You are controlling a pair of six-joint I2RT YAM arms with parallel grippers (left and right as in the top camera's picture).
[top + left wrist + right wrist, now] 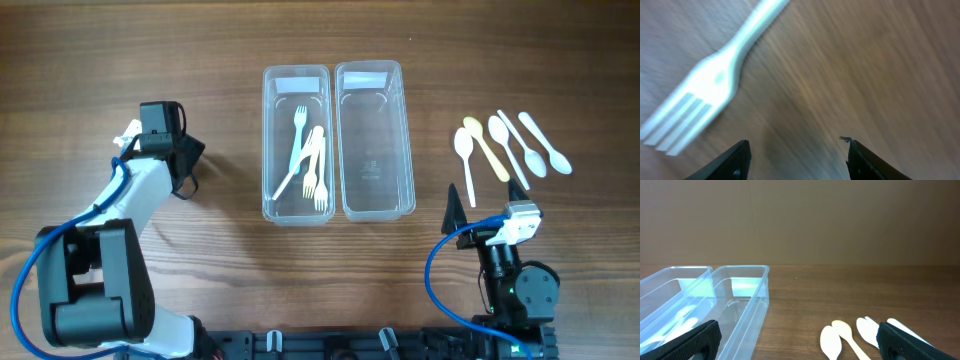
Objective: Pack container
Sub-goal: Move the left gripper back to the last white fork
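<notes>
left gripper (pixel 796 150), jaws spread, hangs just right of fork (pixel 715 82).

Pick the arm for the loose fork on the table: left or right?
Left. The left gripper, open, hovers right by the fork. The right gripper, also open, sits by the spoons, with both containers between it and that fork.

No word, label, brand or number can be read in any view; faint embossed marks on the floor of the empty clear container (pixel 375 130) are too small to decipher
</notes>
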